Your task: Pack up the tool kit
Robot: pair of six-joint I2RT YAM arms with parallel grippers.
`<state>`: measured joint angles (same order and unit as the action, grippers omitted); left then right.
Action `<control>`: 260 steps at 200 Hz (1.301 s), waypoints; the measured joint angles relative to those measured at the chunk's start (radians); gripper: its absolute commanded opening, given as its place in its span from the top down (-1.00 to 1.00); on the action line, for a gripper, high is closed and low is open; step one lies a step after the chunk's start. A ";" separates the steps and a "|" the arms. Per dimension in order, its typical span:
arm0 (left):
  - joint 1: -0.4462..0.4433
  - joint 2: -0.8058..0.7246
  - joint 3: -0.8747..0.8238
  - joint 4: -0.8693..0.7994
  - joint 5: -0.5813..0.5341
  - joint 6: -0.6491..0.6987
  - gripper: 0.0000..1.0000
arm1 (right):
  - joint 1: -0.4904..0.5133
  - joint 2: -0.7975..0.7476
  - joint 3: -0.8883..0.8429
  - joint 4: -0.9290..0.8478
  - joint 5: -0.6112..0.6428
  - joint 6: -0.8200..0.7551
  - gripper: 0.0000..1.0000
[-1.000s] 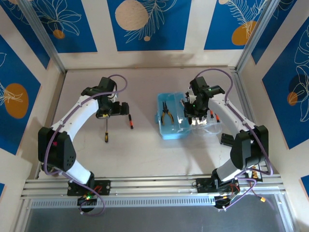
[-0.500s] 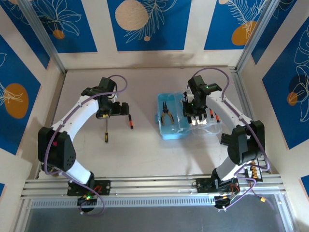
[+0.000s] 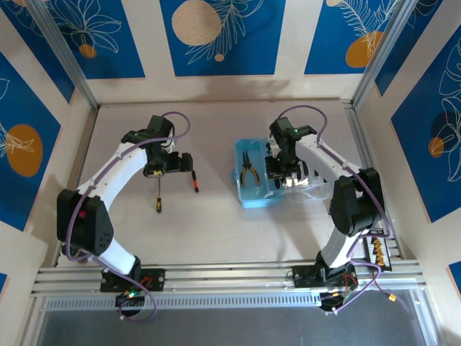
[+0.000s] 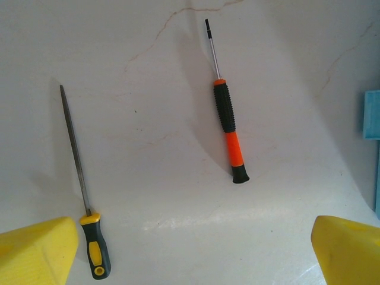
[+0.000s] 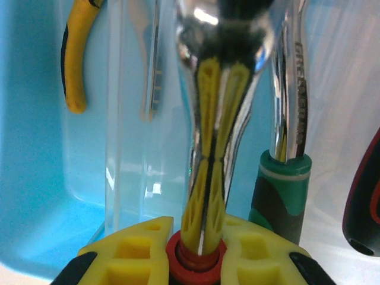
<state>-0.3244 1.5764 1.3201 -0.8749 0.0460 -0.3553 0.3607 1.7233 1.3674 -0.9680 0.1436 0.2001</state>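
The light-blue case (image 3: pixel 253 190) lies open at mid-table, its clear lid (image 3: pixel 315 189) folded out to the right. Yellow-handled pliers (image 3: pixel 249 170) rest inside it, and the pliers (image 5: pixel 74 59) sit at the upper left of the right wrist view. My right gripper (image 3: pixel 283 170) hovers over the case's right edge. It (image 5: pixel 199 252) is shut on a chrome-shafted driver with a red collar (image 5: pixel 202 178). My left gripper (image 3: pixel 180 163) stands wide open (image 4: pixel 193 252) above the table. Below it lie an orange-and-black screwdriver (image 4: pixel 229 130) and a yellow-and-black screwdriver (image 4: pixel 89 228).
A green-and-black handled chrome tool (image 5: pixel 279 196) and a red-and-black handle (image 5: pixel 365 202) lie on the clear lid by the held driver. Upright panels wall in the table at the back and sides.
My right arm has lowered the held driver a little over the case's right edge. The left arm has not moved.
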 measured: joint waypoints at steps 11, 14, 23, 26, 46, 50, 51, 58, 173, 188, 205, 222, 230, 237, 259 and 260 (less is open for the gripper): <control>0.000 0.000 0.000 0.000 0.002 0.003 -0.99 | 0.000 0.007 0.011 0.002 0.007 0.000 0.92; 0.000 0.000 0.000 0.000 0.003 0.003 -1.00 | 0.000 0.009 0.015 0.001 0.009 0.000 0.88; 0.000 0.000 0.000 0.000 0.005 0.007 -0.99 | 0.000 0.016 0.026 0.002 0.013 0.000 0.81; 0.000 0.000 0.000 0.000 0.005 0.008 -0.99 | 0.000 0.019 0.029 0.002 0.014 0.000 0.77; 0.000 0.000 0.000 0.001 0.005 0.014 -0.99 | 0.000 0.028 0.041 0.000 0.022 0.000 0.61; 0.000 0.000 0.000 0.001 0.005 0.016 -0.99 | 0.000 0.029 0.043 0.000 0.023 0.000 0.57; 0.000 0.000 0.000 0.001 0.006 0.017 -0.99 | 0.000 0.029 0.043 0.000 0.024 0.000 0.57; 0.000 0.000 0.000 0.001 0.006 0.018 -0.99 | 0.000 0.029 0.045 -0.003 0.027 -0.001 0.52; 0.001 0.000 -0.040 -0.010 -0.030 0.025 -1.00 | 0.029 -0.099 0.074 -0.050 0.044 0.005 -0.98; 0.009 0.000 -0.056 -0.017 -0.063 0.024 -1.00 | 0.036 -0.135 0.078 -0.063 0.043 0.003 -0.99; 0.024 0.000 -0.084 -0.021 -0.089 0.023 -0.99 | 0.047 -0.160 0.087 -0.071 0.044 0.003 -0.98; 0.072 0.002 -0.134 -0.016 -0.097 0.021 -0.90 | 0.060 -0.169 0.089 -0.074 0.043 0.004 -0.99; 0.100 0.007 -0.156 -0.013 -0.097 0.018 -0.82 | 0.064 -0.169 0.089 -0.074 0.043 0.004 -0.98; 0.121 0.014 -0.174 -0.008 -0.100 0.014 -0.74 | 0.066 -0.169 0.089 -0.074 0.043 0.004 -0.99; 0.154 0.050 -0.208 -0.001 -0.103 0.015 -0.53 | 0.072 -0.169 0.089 -0.075 0.042 0.007 -0.98; 0.154 0.052 -0.209 0.000 -0.103 0.018 -0.52 | 0.072 -0.169 0.089 -0.075 0.042 0.007 -0.98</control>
<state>-0.1707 1.6283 1.1107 -0.8753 -0.0574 -0.3370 0.4332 1.5543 1.4567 -1.0428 0.1852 0.2070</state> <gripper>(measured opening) 0.807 0.992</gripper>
